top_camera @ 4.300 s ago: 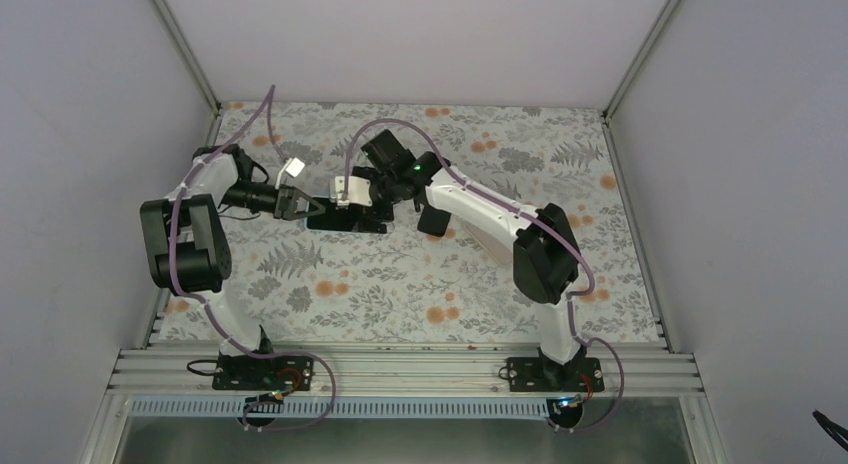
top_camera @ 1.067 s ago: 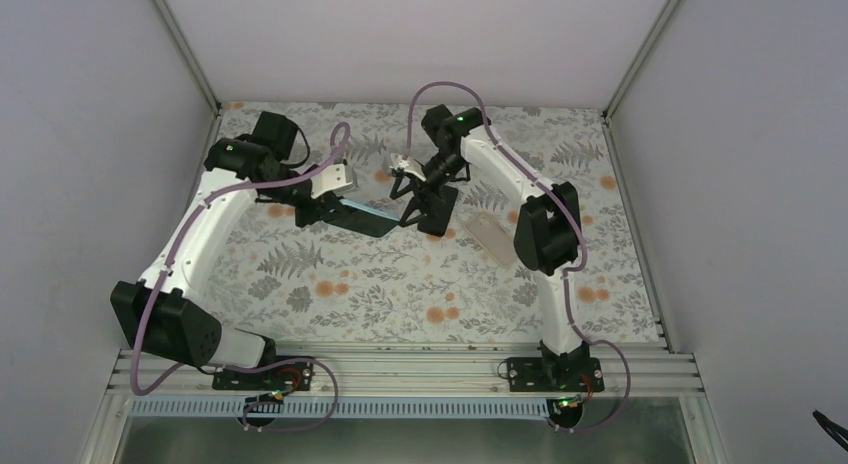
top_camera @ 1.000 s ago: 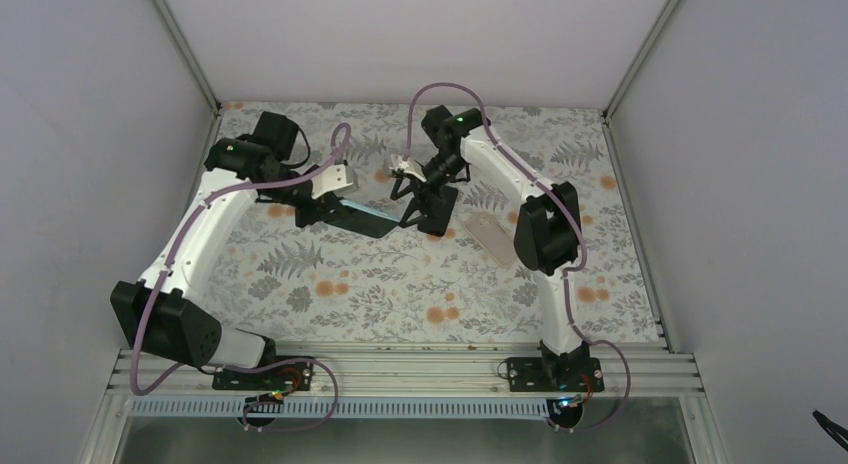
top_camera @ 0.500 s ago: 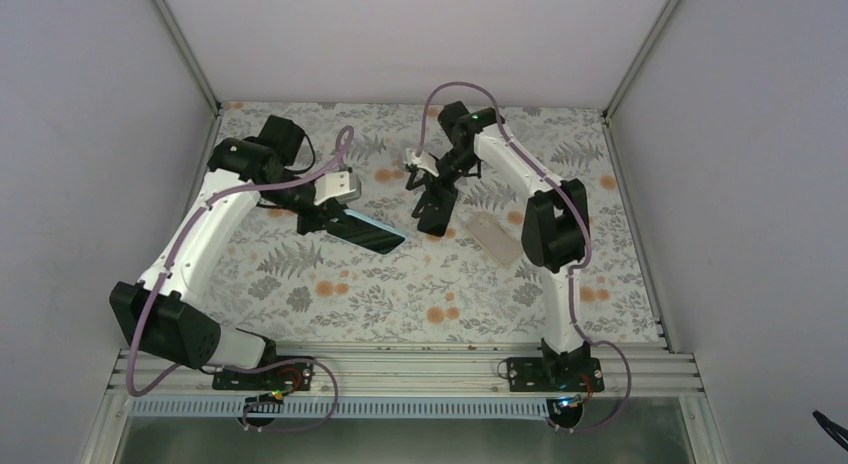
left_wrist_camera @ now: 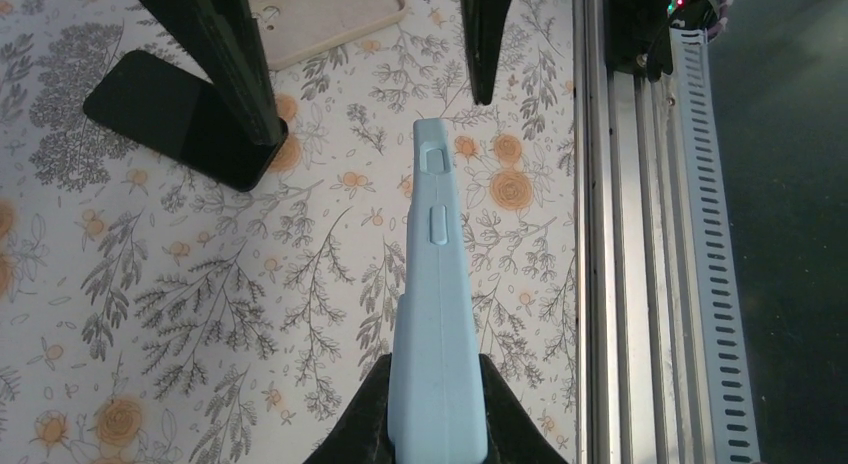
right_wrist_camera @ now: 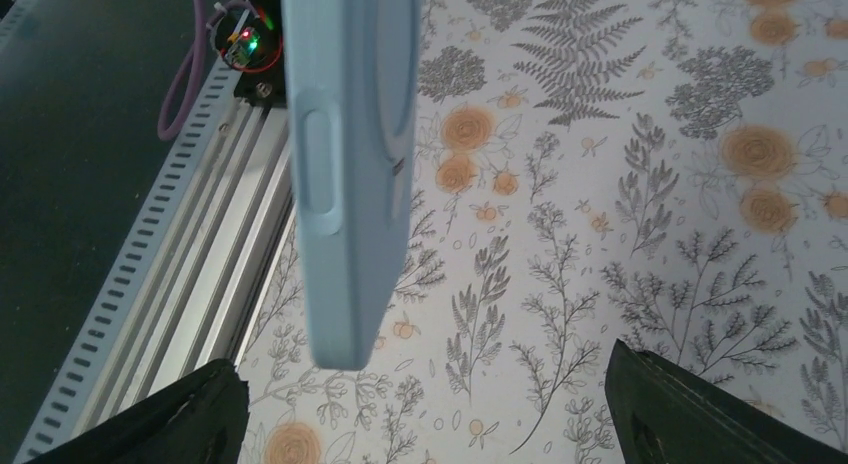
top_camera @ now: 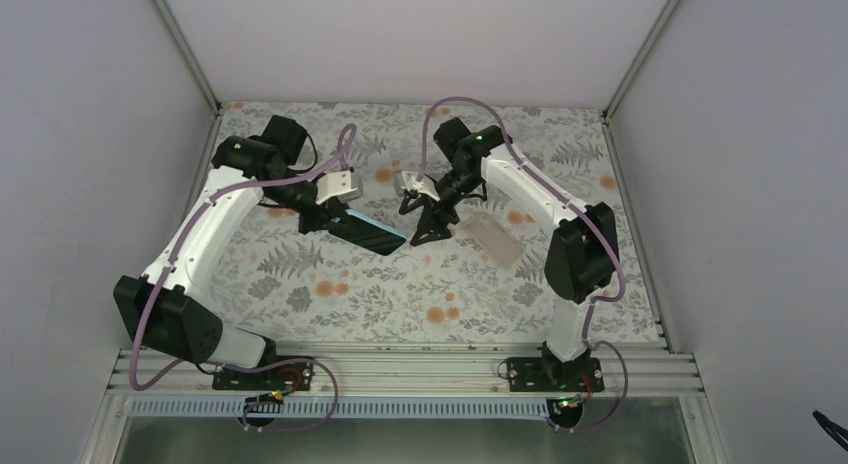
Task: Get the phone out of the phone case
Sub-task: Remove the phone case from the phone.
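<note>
Right gripper (top_camera: 422, 224) has slid nearer and rightward since the earlier top view, its elbow swung out right. Left gripper (top_camera: 333, 221) has tipped the case (left_wrist_camera: 438, 314) and carried it slightly nearer. Right jaws stand wide apart and hold nothing; the fingers are well above the loose phone (left_wrist_camera: 170, 109). Left jaws are clamped on one end of the blue case, which is held tilted off the tabletop (top_camera: 400, 294), free end toward the right gripper. The loose phone is a black slab lying flat mid-tabletop, toward the far edge, under the right gripper. Judgement: extraction isn't done and a phone is still in the blue case. The case's dark face in the top view is probably a phone's screen, not certain. Left to do: likely take the phone out of the case, set the case down and retract. Beige case (top_camera: 493, 238) lies flat right of the phone, apart from it. Surface is a flat floral print, ferns and orange blooms. Slotted rail (top_camera: 400, 369) along the near edge carries both bases. Plain pale walls (top_camera: 420, 34) on three sides.
</note>
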Controlling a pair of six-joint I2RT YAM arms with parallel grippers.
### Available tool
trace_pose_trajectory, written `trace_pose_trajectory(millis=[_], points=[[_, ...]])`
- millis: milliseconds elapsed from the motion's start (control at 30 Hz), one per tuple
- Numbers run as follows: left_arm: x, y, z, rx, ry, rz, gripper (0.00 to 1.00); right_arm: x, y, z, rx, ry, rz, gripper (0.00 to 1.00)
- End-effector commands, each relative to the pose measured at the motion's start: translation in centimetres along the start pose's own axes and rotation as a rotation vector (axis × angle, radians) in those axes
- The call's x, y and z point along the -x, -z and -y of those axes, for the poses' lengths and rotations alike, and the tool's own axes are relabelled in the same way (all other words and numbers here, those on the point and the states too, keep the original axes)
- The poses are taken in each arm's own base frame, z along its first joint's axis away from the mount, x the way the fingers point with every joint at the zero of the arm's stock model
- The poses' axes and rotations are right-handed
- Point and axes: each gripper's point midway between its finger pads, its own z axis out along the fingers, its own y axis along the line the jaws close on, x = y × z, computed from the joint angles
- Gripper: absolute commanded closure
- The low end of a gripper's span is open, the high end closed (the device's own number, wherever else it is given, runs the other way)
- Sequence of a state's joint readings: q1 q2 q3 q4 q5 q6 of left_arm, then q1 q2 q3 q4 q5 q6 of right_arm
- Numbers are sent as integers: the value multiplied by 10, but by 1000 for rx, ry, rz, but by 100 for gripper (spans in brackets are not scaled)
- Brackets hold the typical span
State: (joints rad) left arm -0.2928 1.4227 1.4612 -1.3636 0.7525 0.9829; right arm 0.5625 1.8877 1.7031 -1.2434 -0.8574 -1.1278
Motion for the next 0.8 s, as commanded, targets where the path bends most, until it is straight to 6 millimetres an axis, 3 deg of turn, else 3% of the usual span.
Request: trace_pose_trajectory(millis=[0,367,767], points=[[19,7,8,-17,-44,80,98,15,2,9,-14,3,60,9],[19,8,11,-19,-44,87,98,10,-4,26,-54,-11,36,13],[17,5,9,-24,-37,78,98,6,-5,2,40,-3,35,12]])
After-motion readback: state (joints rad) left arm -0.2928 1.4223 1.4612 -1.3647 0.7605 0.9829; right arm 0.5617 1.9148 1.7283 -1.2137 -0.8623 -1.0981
